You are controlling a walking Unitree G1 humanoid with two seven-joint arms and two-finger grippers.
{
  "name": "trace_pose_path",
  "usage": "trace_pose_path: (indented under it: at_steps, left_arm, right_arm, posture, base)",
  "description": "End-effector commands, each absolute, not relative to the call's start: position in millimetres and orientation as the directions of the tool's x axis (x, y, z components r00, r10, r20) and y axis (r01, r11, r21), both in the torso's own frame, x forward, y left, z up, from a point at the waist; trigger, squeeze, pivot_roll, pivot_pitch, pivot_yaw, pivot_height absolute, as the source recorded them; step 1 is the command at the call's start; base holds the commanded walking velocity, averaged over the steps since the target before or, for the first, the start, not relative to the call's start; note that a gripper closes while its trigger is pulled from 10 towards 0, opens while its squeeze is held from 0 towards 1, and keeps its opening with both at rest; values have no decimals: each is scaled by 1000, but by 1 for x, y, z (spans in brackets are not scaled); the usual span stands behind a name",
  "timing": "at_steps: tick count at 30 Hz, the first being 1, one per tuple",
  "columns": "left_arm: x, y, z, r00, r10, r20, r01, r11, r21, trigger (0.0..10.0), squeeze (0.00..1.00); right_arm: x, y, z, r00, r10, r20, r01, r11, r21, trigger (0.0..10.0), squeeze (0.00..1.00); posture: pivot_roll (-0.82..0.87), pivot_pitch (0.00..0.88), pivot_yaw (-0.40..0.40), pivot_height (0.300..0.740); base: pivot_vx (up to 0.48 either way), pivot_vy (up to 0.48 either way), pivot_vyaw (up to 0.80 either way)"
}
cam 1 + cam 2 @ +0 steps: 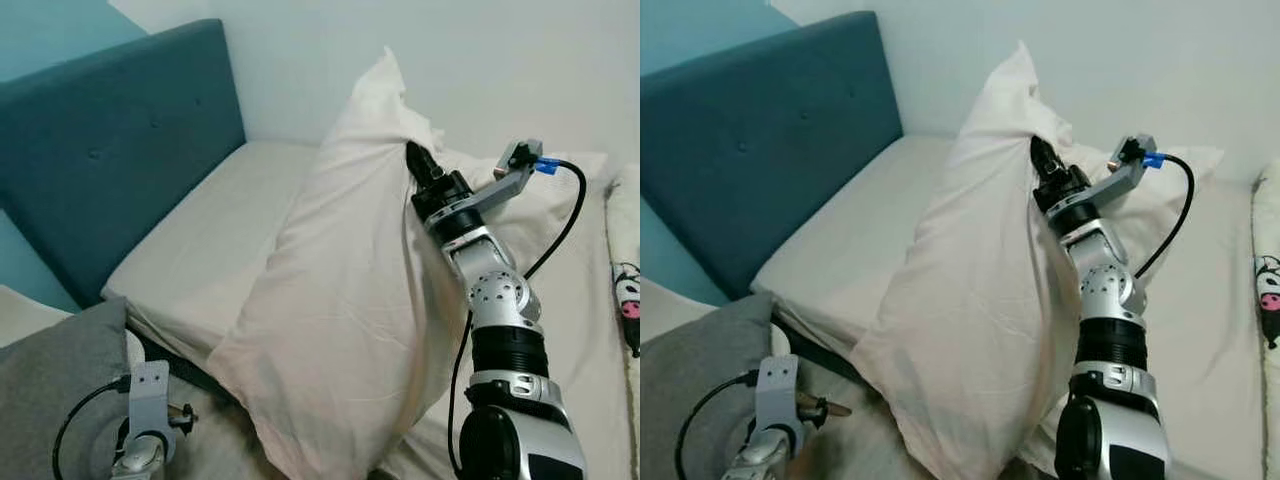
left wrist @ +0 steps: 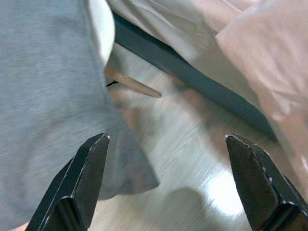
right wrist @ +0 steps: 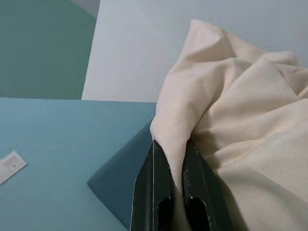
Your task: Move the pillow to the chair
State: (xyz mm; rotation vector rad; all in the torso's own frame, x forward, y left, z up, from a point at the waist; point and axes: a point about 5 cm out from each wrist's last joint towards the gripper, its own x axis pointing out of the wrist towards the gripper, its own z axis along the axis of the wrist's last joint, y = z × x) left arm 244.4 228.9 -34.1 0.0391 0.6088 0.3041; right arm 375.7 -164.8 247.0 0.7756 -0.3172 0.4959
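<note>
Pale walls and a teal headboard (image 1: 110, 150) frame the bed (image 1: 215, 225), whose mattress runs along the wall. Standing over the bed's near edge is the cream pillow (image 1: 340, 300), pulled up on end, its lower corner hanging past the edge toward the wooden floor (image 2: 192, 159). The right tool (image 3: 175, 161) has its two black fingers closed on a thin fold of the pillowcase near the pillow's upper side. The left tool (image 2: 168, 183) hangs low by the near corner of the bed, fingers spread wide and holding nothing, above the floor beside a grey-cushioned chair (image 1: 50, 390).

The hold looks slight: only a pinch of loose cloth is caught, so the pillow's weight could drag the fabric out of the fingers, or the case could slide on its filling and leave the bulk sagging. I judge that a quick swing toward the chair would make that worse, dropping the pillow on the floor. Its trailing corner may also catch on the bed's edge, and the cable (image 1: 560, 215) on the right arm sits close to the cloth.
</note>
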Motion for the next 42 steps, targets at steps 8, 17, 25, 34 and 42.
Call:
trace_pose_path:
  at_steps: [8, 17, 25, 34, 42]
  left_arm:
    - [244, 229, -34, 776, 292, -560, -266, 955, 130, 10000, 0]
    - [255, 230, -25, 805, 294, -516, -275, 955, 114, 10000, 0]
    - [259, 227, -22, 817, 283, -503, -268, 958, 103, 10000, 0]
    - [264, 219, -20, 831, 264, -490, -256, 963, 84, 10000, 0]
    - [266, 214, -19, 839, 247, -485, -242, 967, 73, 10000, 0]
  right_arm:
    - [369, -137, 252, 780, 426, 459, -618, 639, 458, 0, 0]
    - [362, -108, 231, 758, 517, 399, -652, 616, 442, 0, 0]
    - [363, -117, 248, 765, 480, 429, -637, 657, 402, 0, 0]
    - [355, -138, 320, 687, 399, 607, -662, 687, 298, 0, 0]
    - [348, -143, 345, 647, 384, 659, -668, 703, 246, 0, 0]
  posture:
    - [-237, 6, 39, 726]
    - [-230, 7, 37, 740]
    - [-231, 6, 39, 740]
    - [-231, 3, 35, 740]
    - [-233, 1, 30, 740]
  base:
    - [0, 0, 0]
    - [0, 0, 0]
    - [0, 0, -394]
    - [0, 0, -788]
    - [0, 0, -788]
